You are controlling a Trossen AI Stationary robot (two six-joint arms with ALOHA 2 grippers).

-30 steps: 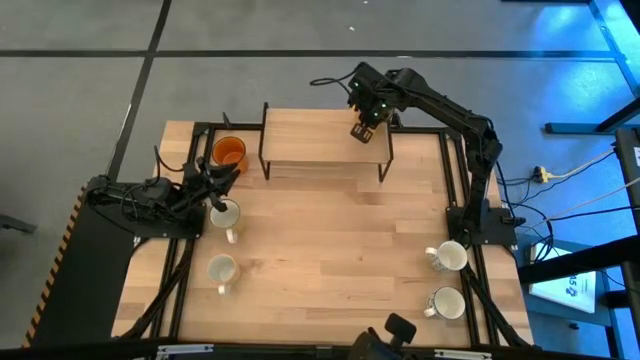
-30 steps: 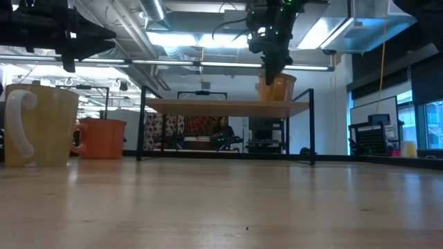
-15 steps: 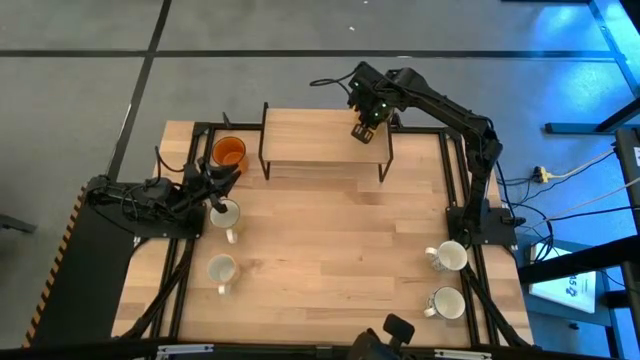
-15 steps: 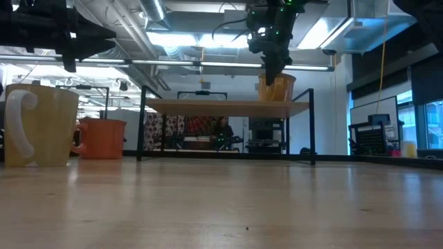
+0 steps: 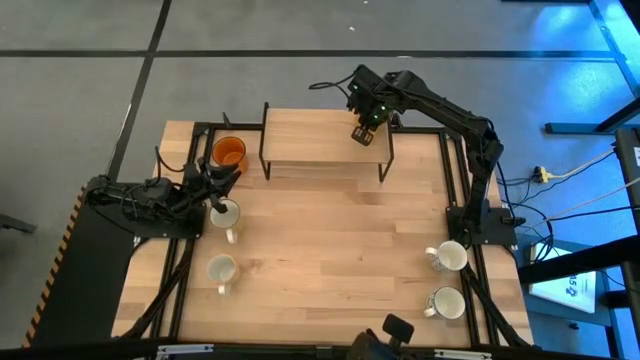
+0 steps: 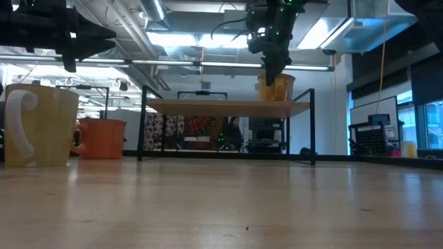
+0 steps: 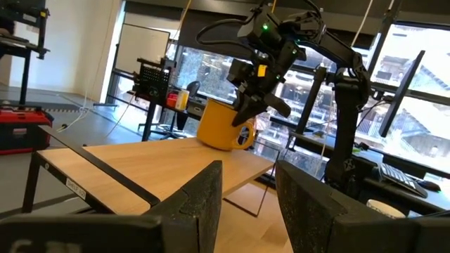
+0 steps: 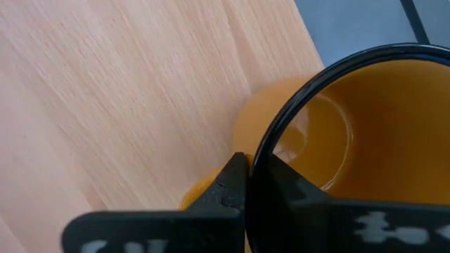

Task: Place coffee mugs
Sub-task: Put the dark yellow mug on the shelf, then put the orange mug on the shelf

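Note:
The amber-yellow mug (image 6: 277, 88) stands on the right end of the raised wooden shelf (image 5: 320, 135). In the high view my right gripper (image 5: 362, 133) covers it. That gripper is shut on the mug's rim. The orange mug (image 5: 229, 152) rests on its base at the table's far left. Two white mugs (image 5: 226, 214) (image 5: 221, 269) stand on the left side, and two more (image 5: 449, 256) (image 5: 447, 301) on the right. My left gripper (image 7: 249, 204) is open and hovers by the upper left white mug, touching nothing. My right gripper pinches the amber-yellow mug's rim (image 8: 264, 149) on the handle side. One finger (image 8: 295, 193) is inside the mug and one (image 8: 226, 184) is outside. The fingers come from above, pointing down. The mug is upright with its base on the shelf (image 6: 228, 105).
The shelf stands on thin black legs (image 6: 311, 128) at the table's far edge, and most of its top is bare. Black frame rails (image 5: 462, 180) run along both sides of the table. The table's middle (image 5: 330, 240) is bare wood.

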